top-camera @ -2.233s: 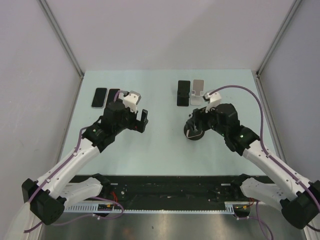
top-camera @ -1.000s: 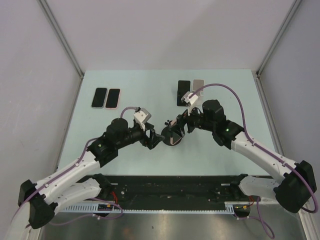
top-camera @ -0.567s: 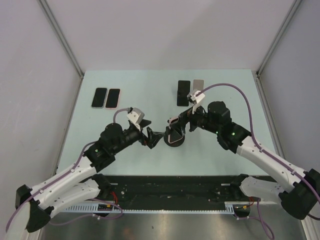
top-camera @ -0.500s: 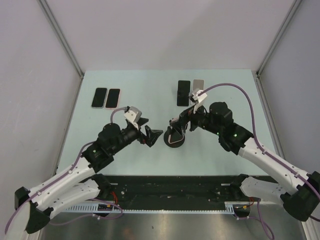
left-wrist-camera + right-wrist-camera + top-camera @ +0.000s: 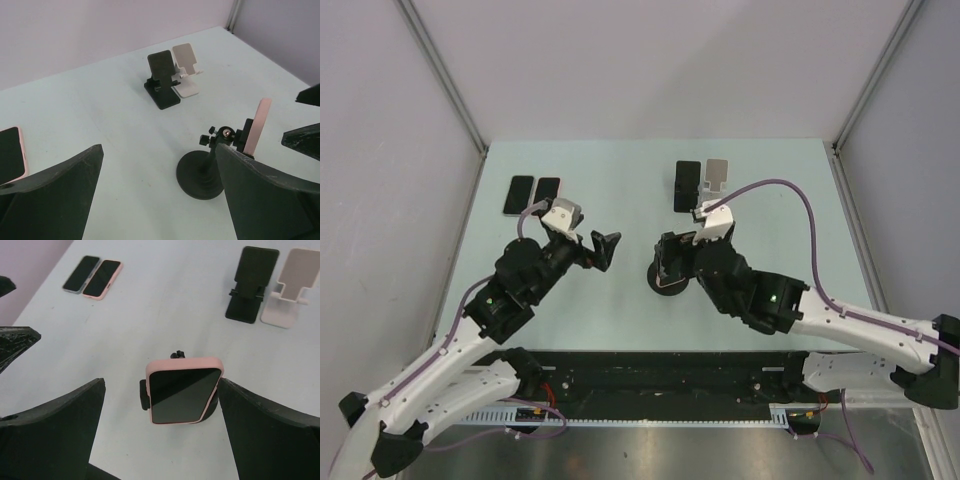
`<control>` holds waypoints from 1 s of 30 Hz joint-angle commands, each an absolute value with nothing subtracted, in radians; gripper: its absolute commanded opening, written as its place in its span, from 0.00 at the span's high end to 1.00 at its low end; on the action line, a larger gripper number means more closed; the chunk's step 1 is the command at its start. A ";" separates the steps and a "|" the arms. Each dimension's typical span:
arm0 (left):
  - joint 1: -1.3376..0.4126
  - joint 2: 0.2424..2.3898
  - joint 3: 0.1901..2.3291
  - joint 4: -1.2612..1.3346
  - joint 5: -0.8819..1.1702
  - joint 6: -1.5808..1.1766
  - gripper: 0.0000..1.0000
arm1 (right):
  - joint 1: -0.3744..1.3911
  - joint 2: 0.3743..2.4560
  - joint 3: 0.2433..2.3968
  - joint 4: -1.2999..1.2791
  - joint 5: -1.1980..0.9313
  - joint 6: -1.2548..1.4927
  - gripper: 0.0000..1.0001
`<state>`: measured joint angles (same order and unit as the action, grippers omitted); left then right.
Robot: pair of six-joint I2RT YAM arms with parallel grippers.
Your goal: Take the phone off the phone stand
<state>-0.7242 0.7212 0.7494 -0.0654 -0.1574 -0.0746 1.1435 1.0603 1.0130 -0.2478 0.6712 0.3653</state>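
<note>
The phone (image 5: 184, 388), in a pink case, sits clamped sideways in the phone stand (image 5: 200, 177), screen tilted up toward the right wrist camera. The stand is a black post on a round base, standing near the middle of the table (image 5: 620, 180).

The right end effector (image 5: 161, 382) is spread wide with nothing in it. In its wrist view the phone lies between the two fingers, clear of both. The left end effector (image 5: 157, 150) is also fully open and empty. It points at the stand from the other side but stays well apart from it, and the phone shows edge-on in its view.

The phone is not yet out, and the grasp looks like the step in hand. The main risk is likely the stand itself. Nothing holds its base down, so a pull on the clamped phone could lift or topple the whole stand rather than free the phone. The jointed head may also swivel if the fingers meet the phone unevenly, leaving a skewed grip. The glossy screen could slip if it is pinched too near a corner.

Two spare phones (image 5: 532, 195) lie flat at the far left. A black folding stand (image 5: 687, 185) and a white folding stand (image 5: 717, 175) stand side by side at the far edge, out of the way.
</note>
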 commanded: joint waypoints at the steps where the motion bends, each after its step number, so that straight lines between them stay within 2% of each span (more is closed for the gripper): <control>1: -0.716 0.715 0.736 -0.081 -0.216 -0.031 0.00 | 1.212 1.124 1.078 -0.304 1.001 0.497 0.00; 11: -0.716 0.686 0.703 -0.084 -0.229 -0.025 0.00 | 1.221 1.311 1.140 -0.276 1.092 0.505 0.00; 20: -0.716 0.681 0.703 -0.089 -0.219 -0.023 0.00 | 1.190 1.391 1.138 -0.256 0.997 0.523 0.01; 23: -0.716 0.680 0.701 -0.091 -0.221 -0.023 0.01 | 1.174 1.404 1.140 -0.250 0.965 0.509 0.09; 25: -0.716 0.678 0.701 -0.092 -0.219 -0.023 0.00 | 1.166 1.401 1.140 -0.250 0.951 0.502 0.20; 26: -0.716 0.675 0.701 -0.092 -0.219 -0.023 0.00 | 1.161 1.399 1.140 -0.245 0.937 0.486 0.31; 30: -0.716 0.675 0.701 -0.092 -0.216 -0.021 0.01 | 1.158 1.384 1.126 -0.207 0.876 0.412 0.45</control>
